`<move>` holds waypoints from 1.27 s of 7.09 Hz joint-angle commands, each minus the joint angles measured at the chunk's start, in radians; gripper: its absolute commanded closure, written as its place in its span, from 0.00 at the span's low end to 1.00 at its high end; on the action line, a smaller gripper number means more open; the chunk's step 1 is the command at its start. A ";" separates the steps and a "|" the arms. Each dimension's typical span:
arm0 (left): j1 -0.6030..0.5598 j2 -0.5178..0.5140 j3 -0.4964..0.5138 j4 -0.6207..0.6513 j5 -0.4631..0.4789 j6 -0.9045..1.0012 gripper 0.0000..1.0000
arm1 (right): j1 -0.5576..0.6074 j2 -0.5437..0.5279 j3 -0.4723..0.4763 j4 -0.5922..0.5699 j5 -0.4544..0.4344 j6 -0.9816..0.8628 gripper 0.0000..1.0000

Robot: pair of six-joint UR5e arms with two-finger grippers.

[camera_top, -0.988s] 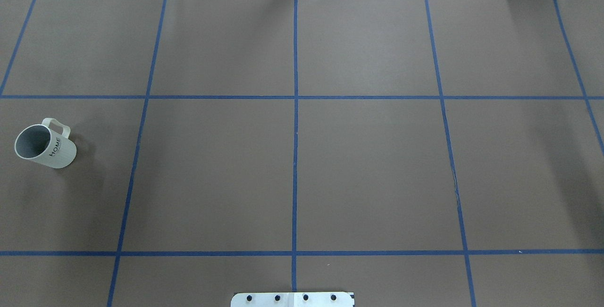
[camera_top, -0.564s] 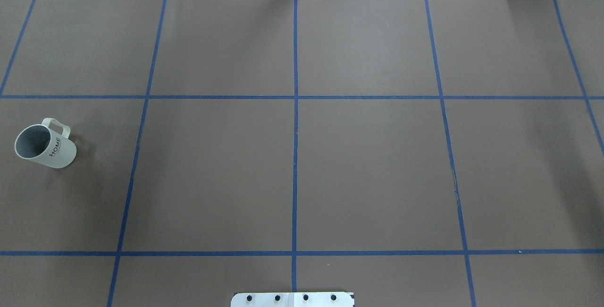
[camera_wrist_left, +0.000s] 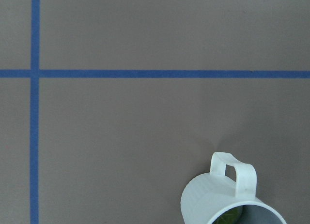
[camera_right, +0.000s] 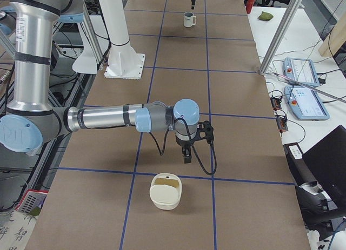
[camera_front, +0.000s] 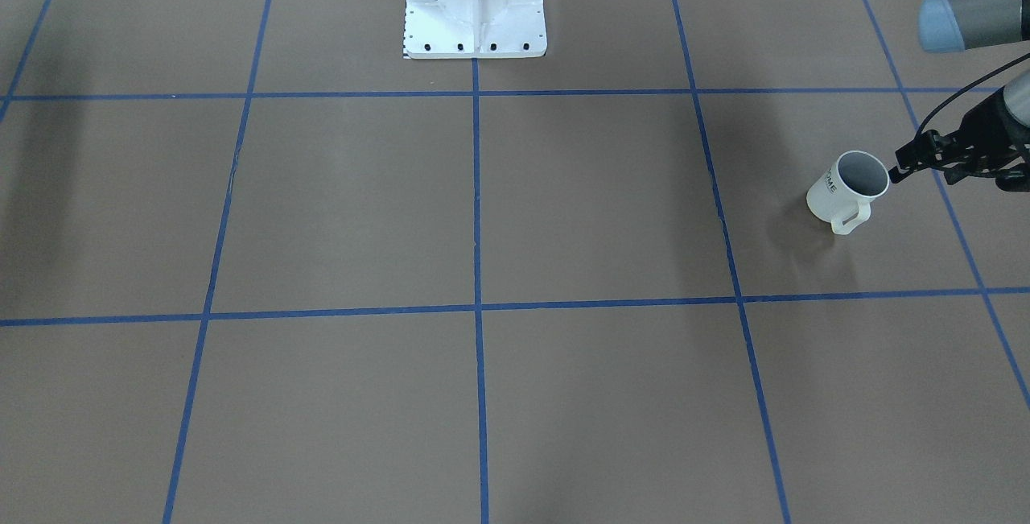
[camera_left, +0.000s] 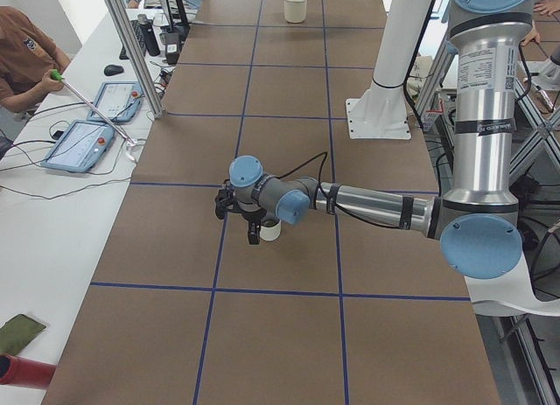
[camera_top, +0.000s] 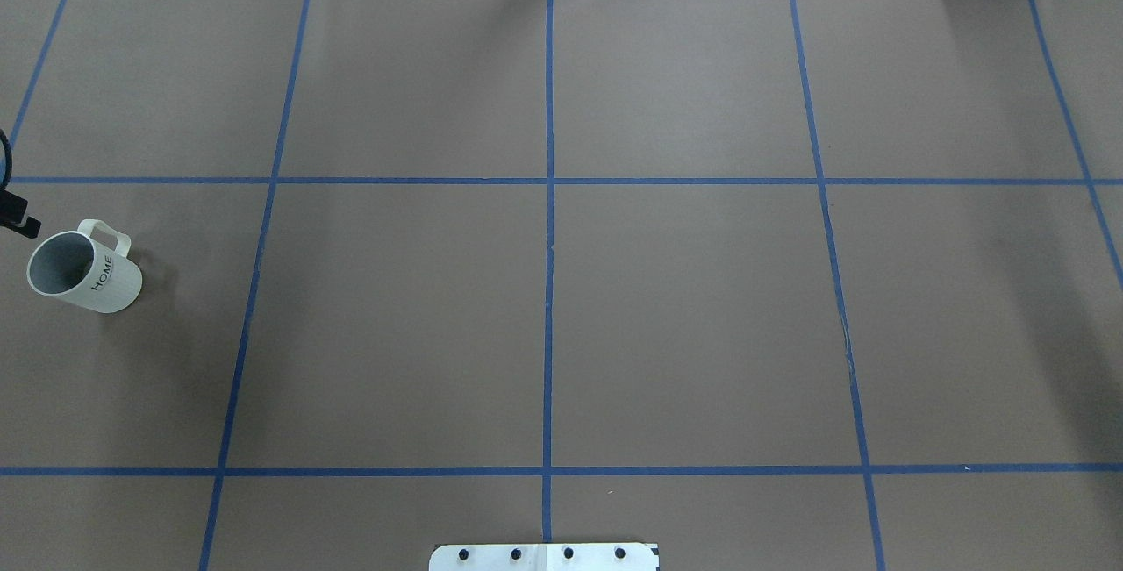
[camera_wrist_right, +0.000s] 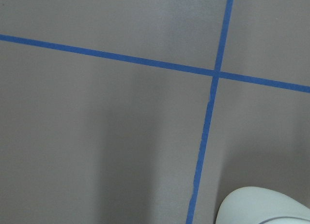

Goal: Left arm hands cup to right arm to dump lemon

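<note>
The left gripper (camera_front: 901, 167) hangs just beside the rim of the cup (camera_front: 845, 194) and has no hold on it. Only one black tip shows clearly, so I cannot tell how far its fingers are spread. The cup stands upright near the left end of the brown table (camera_top: 684, 308), handle away from the robot. The lemon (camera_wrist_left: 231, 216) is inside it, seemingly a yellow-green sliver. The right gripper (camera_right: 186, 154) hovers well apart, near a cream container (camera_right: 165, 193); its opening cannot be judged.
</note>
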 commanded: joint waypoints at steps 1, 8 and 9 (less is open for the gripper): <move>0.036 0.001 0.001 -0.009 0.009 0.014 0.03 | -0.002 0.000 -0.001 0.000 0.011 0.000 0.00; 0.129 -0.007 0.004 -0.014 0.108 0.167 0.60 | -0.015 -0.001 -0.002 -0.003 0.017 -0.001 0.00; 0.129 -0.010 0.004 -0.009 0.103 0.166 0.91 | -0.015 -0.001 -0.002 -0.002 0.017 -0.001 0.00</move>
